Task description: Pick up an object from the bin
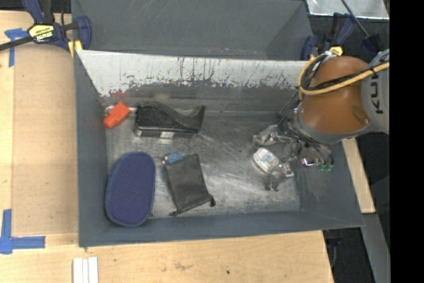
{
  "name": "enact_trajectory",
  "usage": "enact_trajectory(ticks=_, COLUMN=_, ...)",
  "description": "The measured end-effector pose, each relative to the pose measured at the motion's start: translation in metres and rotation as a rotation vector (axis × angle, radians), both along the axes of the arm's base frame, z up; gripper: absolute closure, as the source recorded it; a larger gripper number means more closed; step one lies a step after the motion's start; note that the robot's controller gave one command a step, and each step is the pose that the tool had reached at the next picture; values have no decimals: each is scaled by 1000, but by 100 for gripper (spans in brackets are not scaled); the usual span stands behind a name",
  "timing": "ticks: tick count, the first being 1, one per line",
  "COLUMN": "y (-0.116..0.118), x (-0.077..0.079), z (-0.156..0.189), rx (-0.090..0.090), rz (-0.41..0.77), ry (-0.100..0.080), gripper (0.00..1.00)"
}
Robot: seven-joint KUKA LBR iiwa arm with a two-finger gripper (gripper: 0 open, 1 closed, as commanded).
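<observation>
Clear plastic piece [264, 160] at hand [286, 162], right side of bin [199, 30]; grip state indiscernible; "KU" on arm [377, 103].

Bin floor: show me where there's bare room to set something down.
Bare floor lies mid-bin, between the dark grey pouch and the clear crumpled thing by the gripper, and right of the black stapler-like object. The left is crowded: blue oval pad, orange piece.

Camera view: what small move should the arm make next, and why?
Probably ease slightly lower onto the small clear, shiny thing on the bin's right side: the gripper is right at it, while the dark pouch and blue oval pad lie far to the left. Whether it already has hold of it, I cannot tell.
</observation>
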State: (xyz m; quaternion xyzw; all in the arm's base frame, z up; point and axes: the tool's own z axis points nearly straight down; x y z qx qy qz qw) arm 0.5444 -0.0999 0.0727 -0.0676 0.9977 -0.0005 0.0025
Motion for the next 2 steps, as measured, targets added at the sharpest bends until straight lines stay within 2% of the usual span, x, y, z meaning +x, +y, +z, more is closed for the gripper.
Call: enact_trajectory(ticks=2, y=0, x=3, z=2, rx=-1, rz=1, ry=-5, gripper=0)
